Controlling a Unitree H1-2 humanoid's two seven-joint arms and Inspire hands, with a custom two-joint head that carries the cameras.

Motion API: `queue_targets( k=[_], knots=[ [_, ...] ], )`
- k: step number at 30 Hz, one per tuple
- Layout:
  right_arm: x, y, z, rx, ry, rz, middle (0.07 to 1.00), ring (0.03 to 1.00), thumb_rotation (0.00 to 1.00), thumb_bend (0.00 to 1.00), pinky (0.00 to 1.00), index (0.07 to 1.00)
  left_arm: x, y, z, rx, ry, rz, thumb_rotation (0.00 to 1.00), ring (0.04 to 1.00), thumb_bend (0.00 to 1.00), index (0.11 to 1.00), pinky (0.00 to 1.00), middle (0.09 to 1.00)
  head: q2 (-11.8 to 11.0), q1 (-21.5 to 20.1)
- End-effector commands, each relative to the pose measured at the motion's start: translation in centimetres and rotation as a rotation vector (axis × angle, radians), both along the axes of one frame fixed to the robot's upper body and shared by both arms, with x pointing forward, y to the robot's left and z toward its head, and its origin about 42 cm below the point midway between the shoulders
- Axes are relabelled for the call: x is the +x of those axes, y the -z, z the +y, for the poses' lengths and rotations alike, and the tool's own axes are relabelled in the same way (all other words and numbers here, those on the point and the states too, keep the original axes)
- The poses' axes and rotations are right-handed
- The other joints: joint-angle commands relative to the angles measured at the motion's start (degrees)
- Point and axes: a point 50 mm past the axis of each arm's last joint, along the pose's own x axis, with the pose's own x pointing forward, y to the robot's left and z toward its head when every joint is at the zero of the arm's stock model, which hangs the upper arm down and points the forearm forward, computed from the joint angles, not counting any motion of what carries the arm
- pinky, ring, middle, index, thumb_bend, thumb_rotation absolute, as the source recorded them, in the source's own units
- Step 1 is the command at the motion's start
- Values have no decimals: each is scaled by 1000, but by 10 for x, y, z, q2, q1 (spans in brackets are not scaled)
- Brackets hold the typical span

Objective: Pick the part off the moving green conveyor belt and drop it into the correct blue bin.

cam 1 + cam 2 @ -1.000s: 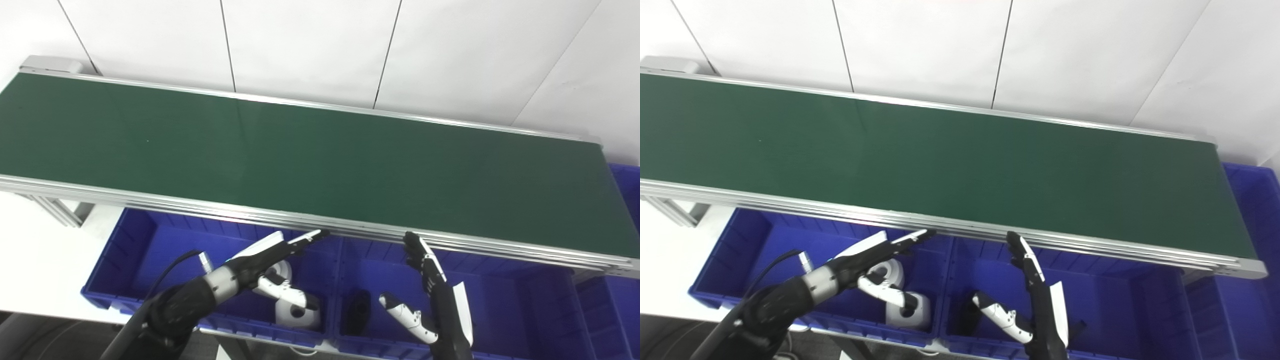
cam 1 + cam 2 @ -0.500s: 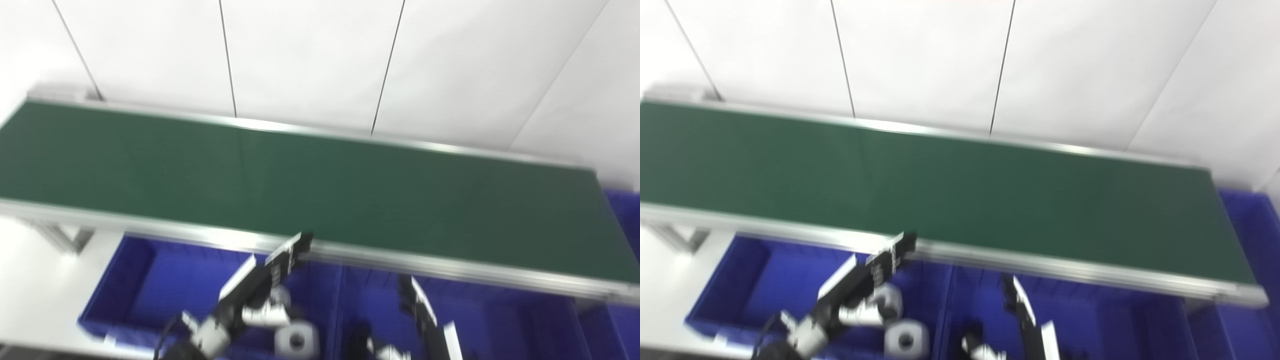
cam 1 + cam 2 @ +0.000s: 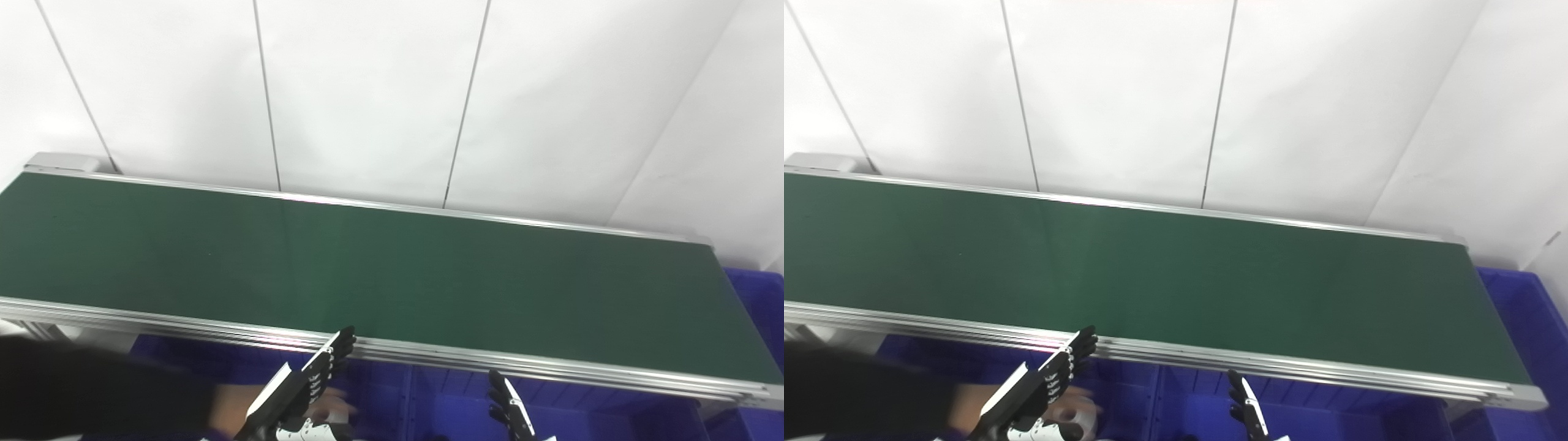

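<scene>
Fingers of the left hand [image 3: 306, 389] at 6 o'clock are stretched out flat and hold nothing, their tips at the belt's near rail. Only the fingertips of the right hand [image 3: 508, 407] at 5 o'clock show, so its state cannot be told. A person's arm [image 3: 876, 398] in a black sleeve reaches into the blue bin [image 3: 422, 398] at 7 o'clock. Beyond lies the green conveyor belt [image 3: 392, 269], with no part visible on it. Both views show the same things.

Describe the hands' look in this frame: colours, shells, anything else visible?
Left hand: black segmented fingers with small pale marks along them, white plate on the back, white thumb piece below. Right hand: black fingers with a narrow white strip, mostly cut off by the frame edge. No cables visible. A person's black-sleeved arm reaches in beside the left hand.
</scene>
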Motion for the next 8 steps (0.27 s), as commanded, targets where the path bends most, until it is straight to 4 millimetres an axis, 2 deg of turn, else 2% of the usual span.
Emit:
queue_targets(
  k=[1, 3, 4, 5, 6, 7, 8],
  knots=[
    [4, -11, 2, 17, 22, -53, 914, 891, 582, 867, 818, 909, 11, -15, 0, 7, 15, -77, 483, 1000, 949, 1000, 987, 1000, 8, -3],
    [4, -13, 1, 20, 27, -55, 912, 887, 575, 865, 815, 908, 11, -17, -1, 11, 20, -75, 486, 1000, 952, 1000, 993, 1000, 15, -8],
    [4, -14, 1, 21, 29, -57, 912, 889, 572, 864, 826, 908, 11, -18, -1, 16, 25, -74, 487, 1000, 949, 1000, 989, 1000, 28, -11],
    [4, -15, 1, 24, 33, -56, 911, 888, 574, 866, 836, 908, 11, -19, -1, 24, 30, -75, 493, 1000, 946, 1000, 983, 1000, 28, -11],
    [5, -17, 0, 28, 36, -54, 913, 889, 574, 872, 847, 909, 11, -20, -1, 33, 35, -77, 504, 1000, 942, 1000, 986, 1000, 42, -10],
    [5, -18, 0, 29, 35, -51, 916, 892, 573, 869, 853, 912, 11, -21, -1, 39, 40, -77, 506, 1000, 939, 1000, 990, 1000, 42, -10],
    [5, -20, -1, 30, 34, -48, 919, 895, 573, 865, 858, 915, 11, -23, -2, 42, 47, -78, 507, 1000, 937, 1000, 994, 1000, 57, -9]
  ],
)
